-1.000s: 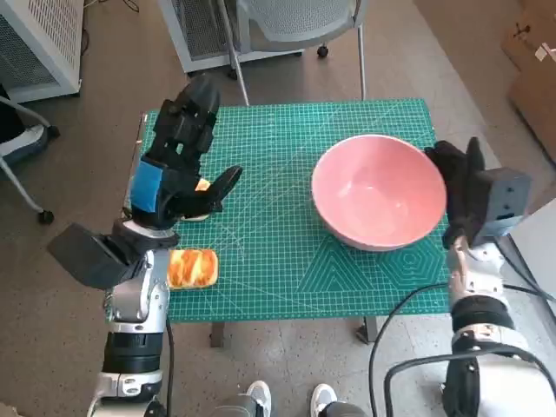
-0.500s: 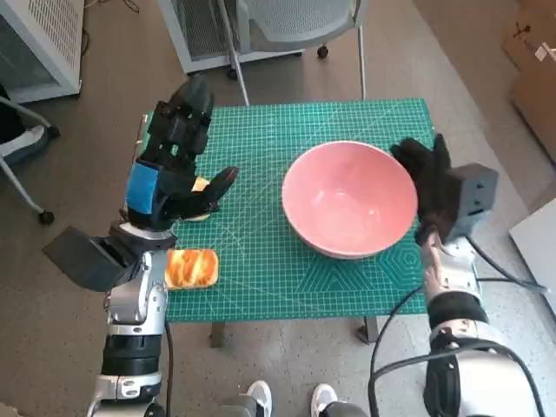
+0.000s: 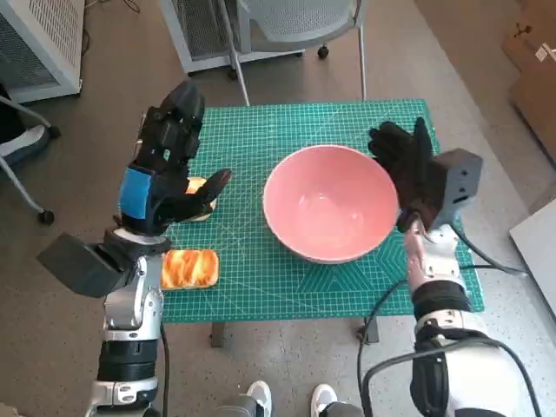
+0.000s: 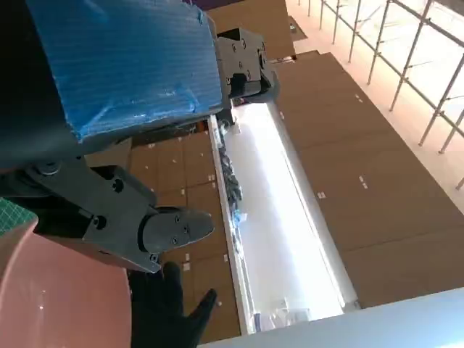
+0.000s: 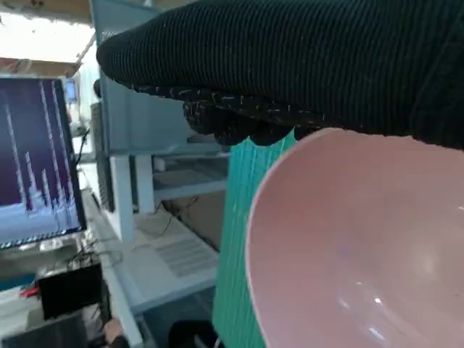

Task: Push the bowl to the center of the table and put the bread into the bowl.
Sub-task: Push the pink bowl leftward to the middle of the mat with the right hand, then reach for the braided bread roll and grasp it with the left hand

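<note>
A large pink bowl point(image 3: 330, 204) stands upright on the green cutting mat point(image 3: 252, 278), near the table's middle. My gloved right hand point(image 3: 404, 169) presses flat against the bowl's right rim, fingers spread. The bowl point(image 5: 362, 246) fills the right wrist view under the glove point(image 5: 304, 58). A glazed bread roll point(image 3: 189, 268) lies at the mat's front left edge. A second piece of bread point(image 3: 201, 196) shows partly behind my left hand point(image 3: 165, 169), which hovers raised above the mat's left side, fingers apart and holding nothing. The left wrist view shows the bowl's rim point(image 4: 58, 297) and the glove point(image 4: 170, 312) beyond it.
A chair base point(image 3: 295, 35) and white cabinets point(image 3: 35, 43) stand beyond the table's far edge. Cardboard boxes point(image 3: 530, 61) sit at the far right. A person's shoes point(image 3: 291, 401) show below the table's front edge. A monitor point(image 5: 36, 167) shows in the right wrist view.
My right hand has pushed the bowl leftward from the table's right side toward the middle. The left hand has stayed raised over the left side.
</note>
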`<action>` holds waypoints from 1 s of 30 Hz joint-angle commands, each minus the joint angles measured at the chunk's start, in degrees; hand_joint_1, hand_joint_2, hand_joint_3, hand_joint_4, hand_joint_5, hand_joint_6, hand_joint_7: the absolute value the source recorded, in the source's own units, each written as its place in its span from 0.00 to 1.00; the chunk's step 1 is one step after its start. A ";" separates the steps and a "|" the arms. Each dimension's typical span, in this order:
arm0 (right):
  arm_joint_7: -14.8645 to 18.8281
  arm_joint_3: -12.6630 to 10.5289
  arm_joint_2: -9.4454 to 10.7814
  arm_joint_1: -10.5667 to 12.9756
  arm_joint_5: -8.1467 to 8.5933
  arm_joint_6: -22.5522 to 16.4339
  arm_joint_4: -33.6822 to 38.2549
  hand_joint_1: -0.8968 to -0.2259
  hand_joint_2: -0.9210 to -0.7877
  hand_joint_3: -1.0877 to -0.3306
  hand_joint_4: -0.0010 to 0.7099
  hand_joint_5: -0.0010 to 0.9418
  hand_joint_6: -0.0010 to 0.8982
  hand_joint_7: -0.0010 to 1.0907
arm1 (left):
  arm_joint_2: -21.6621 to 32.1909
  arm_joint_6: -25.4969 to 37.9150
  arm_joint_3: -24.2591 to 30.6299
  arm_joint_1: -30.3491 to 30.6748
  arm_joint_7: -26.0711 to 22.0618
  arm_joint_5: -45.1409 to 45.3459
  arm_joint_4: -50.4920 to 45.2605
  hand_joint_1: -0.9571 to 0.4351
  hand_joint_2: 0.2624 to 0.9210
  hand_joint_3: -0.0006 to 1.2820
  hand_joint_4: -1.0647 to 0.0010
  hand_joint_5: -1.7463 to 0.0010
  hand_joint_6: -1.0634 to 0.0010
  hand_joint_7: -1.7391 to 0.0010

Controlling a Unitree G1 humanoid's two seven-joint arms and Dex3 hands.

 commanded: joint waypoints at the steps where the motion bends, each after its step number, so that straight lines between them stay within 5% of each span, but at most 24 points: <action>1: -0.19 0.22 0.96 -0.57 -0.16 1.43 0.27 0.47 0.00 0.37 0.26 0.00 0.29 0.00 | 0.08 -1.01 -0.07 0.84 0.48 0.95 -0.96 0.51 0.81 0.36 0.94 0.99 1.00 0.71; 16: 0.96 -0.59 0.28 -1.16 0.52 1.56 0.00 0.49 0.00 0.37 0.26 0.00 0.28 0.00 | -0.29 -1.35 -0.14 1.09 0.77 1.39 -0.30 0.51 0.82 0.35 0.94 0.99 1.00 0.72; 30: 5.65 -2.79 -4.91 -0.96 2.59 -4.76 -2.21 0.49 0.00 0.44 0.26 0.00 0.29 0.01 | -0.41 -0.40 -0.01 2.27 0.83 0.65 -2.13 0.51 0.84 0.34 0.94 0.99 1.00 0.72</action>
